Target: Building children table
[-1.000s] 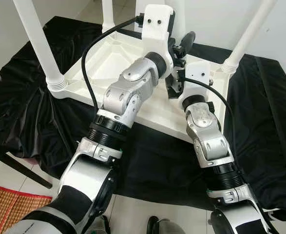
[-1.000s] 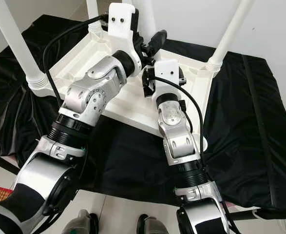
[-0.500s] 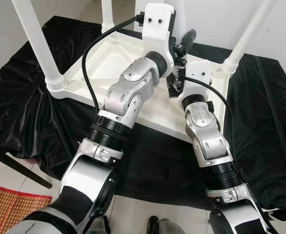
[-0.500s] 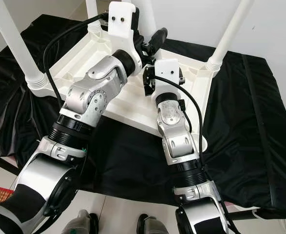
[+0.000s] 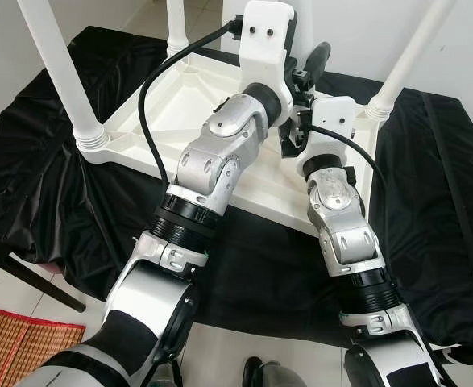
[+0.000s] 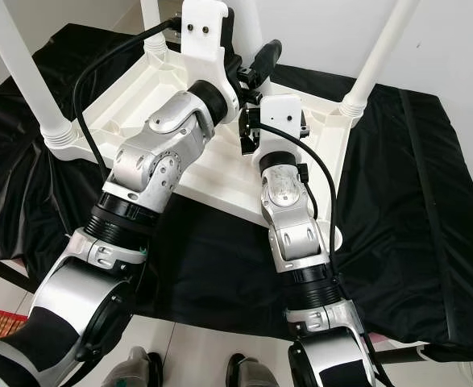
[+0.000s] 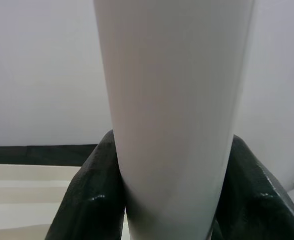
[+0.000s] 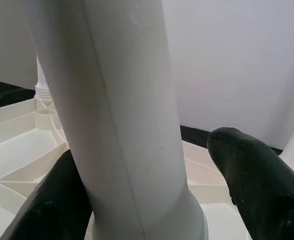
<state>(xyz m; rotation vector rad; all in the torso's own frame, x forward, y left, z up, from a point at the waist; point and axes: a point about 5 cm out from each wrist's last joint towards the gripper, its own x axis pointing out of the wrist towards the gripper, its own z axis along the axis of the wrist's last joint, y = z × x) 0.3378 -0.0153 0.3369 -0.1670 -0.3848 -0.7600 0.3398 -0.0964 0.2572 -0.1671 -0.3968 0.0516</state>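
1. White plastic kids' table (image 5: 188,97) lies upside down on a black cloth (image 5: 437,201); ribbed underside faces up, legs point up.
2. Near-right leg (image 7: 174,120), between the two wrists, is the one being worked. In head views it's mostly hidden behind the left wrist housing; its top is cut off by the frame.
3. Left gripper (image 7: 172,200): both black fingers (image 7: 91,195) pressed against opposite sides of that leg, clamped on it. Finger bases cut off at pic edge.
4. Right gripper (image 8: 152,200): lower on the same leg, near its ribbed collar at the tabletop. One finger (image 8: 49,205) touches the leg; the other (image 8: 252,175) stands apart w/ a gap, so fairly wide, not clamped.
5. Other legs: near-left leg (image 5: 63,72) seated in its corner socket, right leg (image 5: 405,60) likewise; tops out of frame. A fourth leg (image 5: 176,24) at the far-left corner, only partly seen.
6. Cloth hangs over the edges of whatever is under it; support not identifiable.
7. Tiled floor (image 5: 10,298) below, woven mat (image 5: 10,343) at the near-left corner.
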